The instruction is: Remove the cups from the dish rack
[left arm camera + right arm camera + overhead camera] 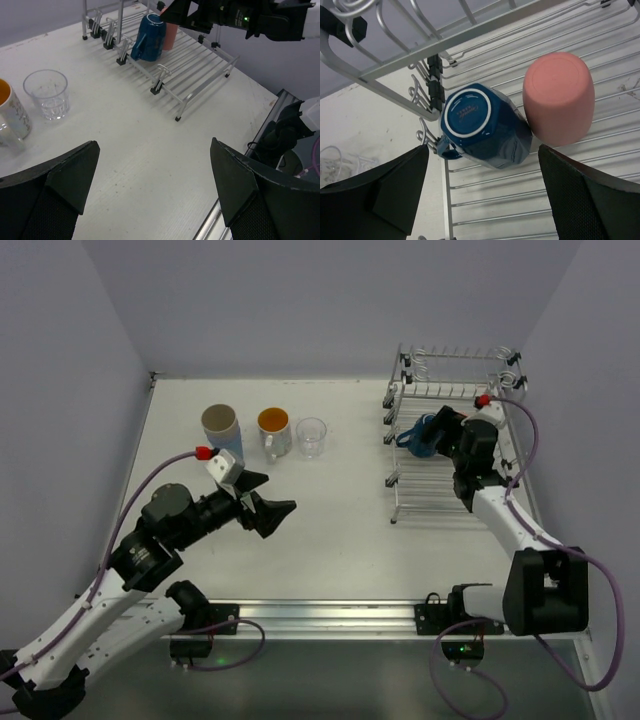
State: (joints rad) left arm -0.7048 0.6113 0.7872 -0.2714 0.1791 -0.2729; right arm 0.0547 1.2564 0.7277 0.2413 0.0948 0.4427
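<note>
The dish rack (428, 498) stands at the right of the table. On its lower tier a dark-blue mug (482, 125) lies upside down against an upside-down pink cup (559, 97). My right gripper (482, 195) is open just over them, one finger on each side, touching neither; it also shows in the top view (432, 436). My left gripper (270, 504) is open and empty over the middle of the table. A light-blue tumbler (221, 428), an orange-inside white mug (274, 430) and a clear glass (312, 437) stand on the table at the back left.
The rack's upper tier with its coiled wire holder (460, 360) is behind the right gripper. The left wrist view shows the rack (200, 65), the blue mug (150, 37), the clear glass (46, 93) and the table's metal front edge (215, 220).
</note>
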